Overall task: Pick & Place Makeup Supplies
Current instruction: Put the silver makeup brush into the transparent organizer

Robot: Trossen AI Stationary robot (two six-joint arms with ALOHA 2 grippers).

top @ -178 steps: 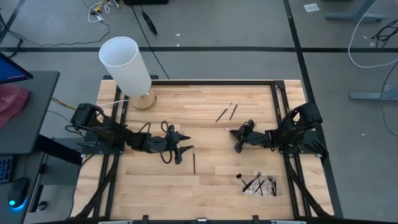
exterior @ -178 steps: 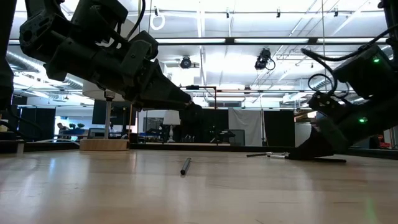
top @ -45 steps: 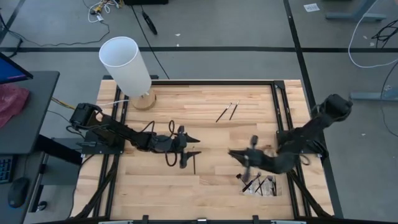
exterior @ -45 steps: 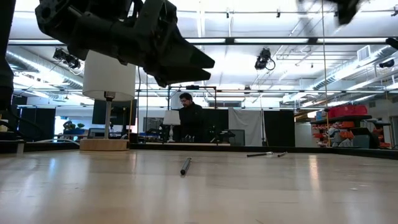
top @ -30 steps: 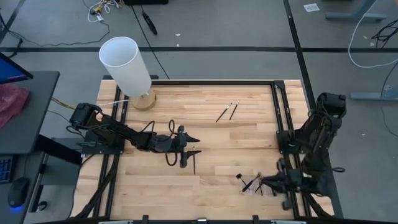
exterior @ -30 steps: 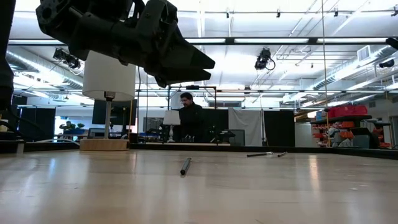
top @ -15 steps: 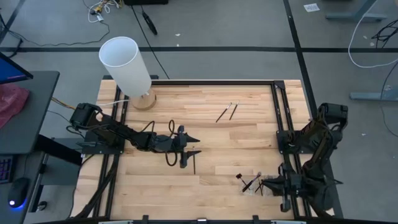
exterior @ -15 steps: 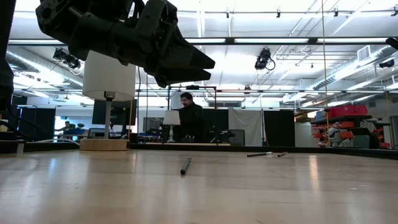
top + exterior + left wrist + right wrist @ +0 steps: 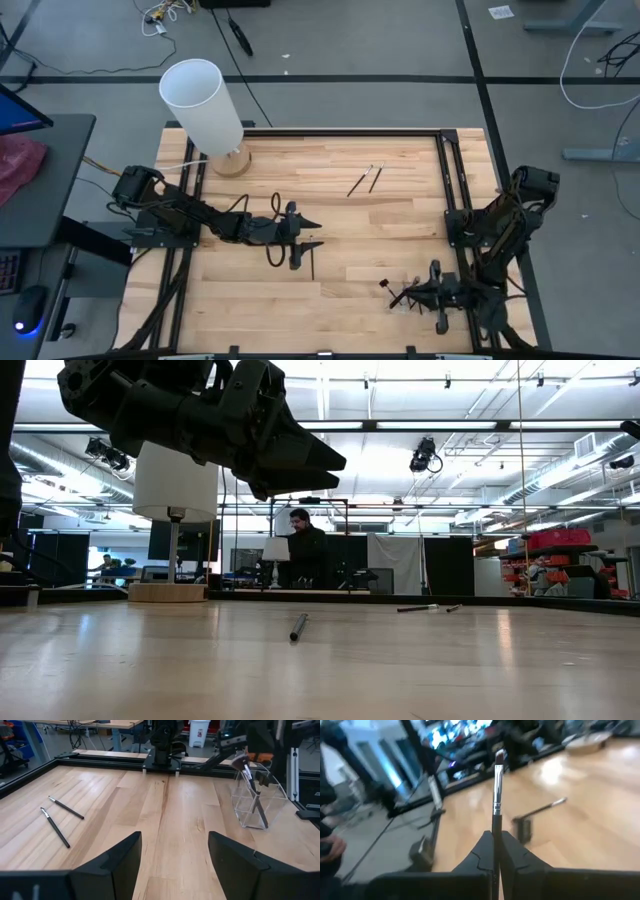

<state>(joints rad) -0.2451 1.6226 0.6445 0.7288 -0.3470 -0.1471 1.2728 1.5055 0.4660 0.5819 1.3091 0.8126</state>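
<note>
My right gripper is shut on a thin dark makeup brush with a pale ferrule. It hovers at the clear holder near the table's near right corner, where other brushes stand. My left gripper hangs open above mid-table, over a single brush that lies flat on the wood. Two more brushes lie flat toward the far edge. My right gripper pinches the brush's dark handle between its two fingers, which lie across it. The ferrule and bristle tip stick out above the fingers. The brush is lifted clear of the table and stands roughly upright, bristles up.
A tall white cylinder on a wooden base stands at the far left corner. A black frame rail borders the table. Bare wood lies between the two grippers. A person stands in the room behind.
My right gripper, still shut on its brush, has risen and moved toward the table's near edge, over the clear holder.
</note>
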